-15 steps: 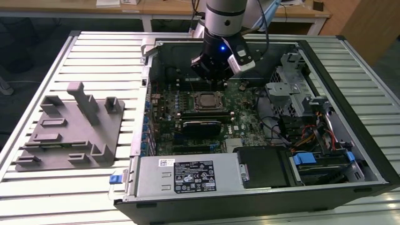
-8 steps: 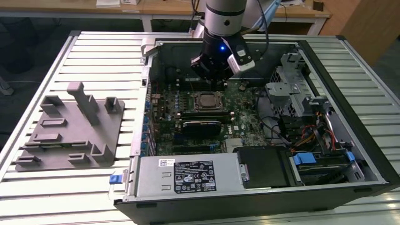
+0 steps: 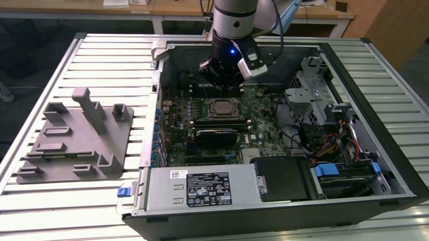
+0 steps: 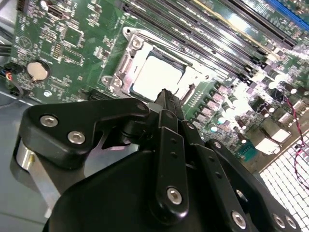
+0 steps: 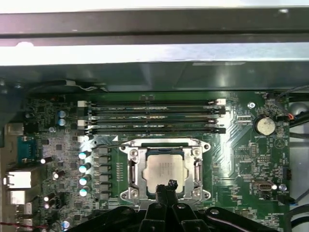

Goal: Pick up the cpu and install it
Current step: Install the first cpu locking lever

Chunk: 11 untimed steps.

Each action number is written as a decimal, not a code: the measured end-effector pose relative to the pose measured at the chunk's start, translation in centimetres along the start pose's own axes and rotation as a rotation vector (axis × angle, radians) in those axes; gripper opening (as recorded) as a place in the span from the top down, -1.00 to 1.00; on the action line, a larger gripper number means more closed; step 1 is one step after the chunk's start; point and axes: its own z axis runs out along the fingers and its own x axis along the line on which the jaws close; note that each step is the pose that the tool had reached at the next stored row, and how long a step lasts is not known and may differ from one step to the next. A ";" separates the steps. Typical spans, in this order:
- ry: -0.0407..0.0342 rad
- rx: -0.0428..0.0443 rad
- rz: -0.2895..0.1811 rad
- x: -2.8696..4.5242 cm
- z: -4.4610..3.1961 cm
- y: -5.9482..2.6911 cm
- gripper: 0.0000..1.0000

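Silvery-grey square metal-topped cpu point(image 5: 164, 169) lies flat in the green motherboard's point(image 5: 246, 159) steel socket frame point(image 5: 132, 168), apparently seated; black jaws, pinched shut and empty, hover at its edge.

Around cpu point(image 5: 163, 168): socket frame point(image 5: 132, 169); memory slots point(image 5: 152, 116) beside.
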 end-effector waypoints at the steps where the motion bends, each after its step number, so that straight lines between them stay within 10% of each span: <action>1: 0.0000 0.0001 0.000 0.18 0.00 0.00 0.79; 11: 0.0000 0.0000 0.000 2.38 0.02 -0.06 0.79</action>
